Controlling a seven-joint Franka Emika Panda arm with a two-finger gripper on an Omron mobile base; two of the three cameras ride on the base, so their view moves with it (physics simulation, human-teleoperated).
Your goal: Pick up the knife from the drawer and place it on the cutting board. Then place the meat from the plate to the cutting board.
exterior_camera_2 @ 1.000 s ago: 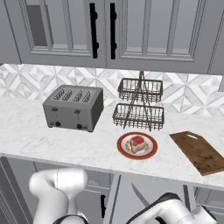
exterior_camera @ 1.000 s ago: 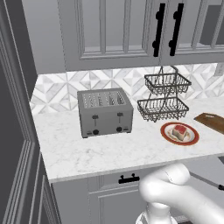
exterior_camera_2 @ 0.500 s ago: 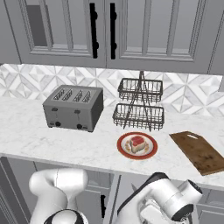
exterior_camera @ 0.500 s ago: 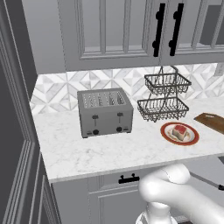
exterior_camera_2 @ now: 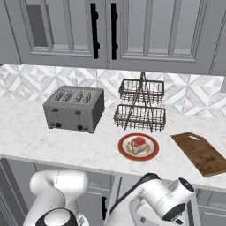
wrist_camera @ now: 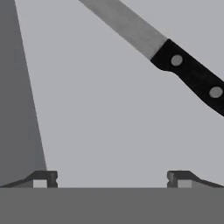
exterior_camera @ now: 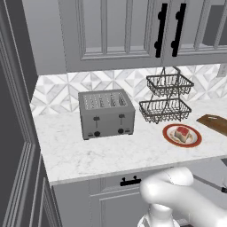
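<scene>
Fingertips of our gripper (wrist_camera: 112, 178) stand spread wide with nothing between them, hanging over the plain grey floor of the drawer (wrist_camera: 100, 122). We see the knife (wrist_camera: 175, 57) lying on that floor beyond the tips, clear of them, running at a slant. Up on the counter, the meat (exterior_camera_2: 138, 144) sits on the plate (exterior_camera_2: 151, 154). Beside the plate lies the cutting board (exterior_camera_2: 201, 153), bare.

Since a second ago the arm's white wrist (exterior_camera_2: 165, 201) has risen into the right base view.
</scene>
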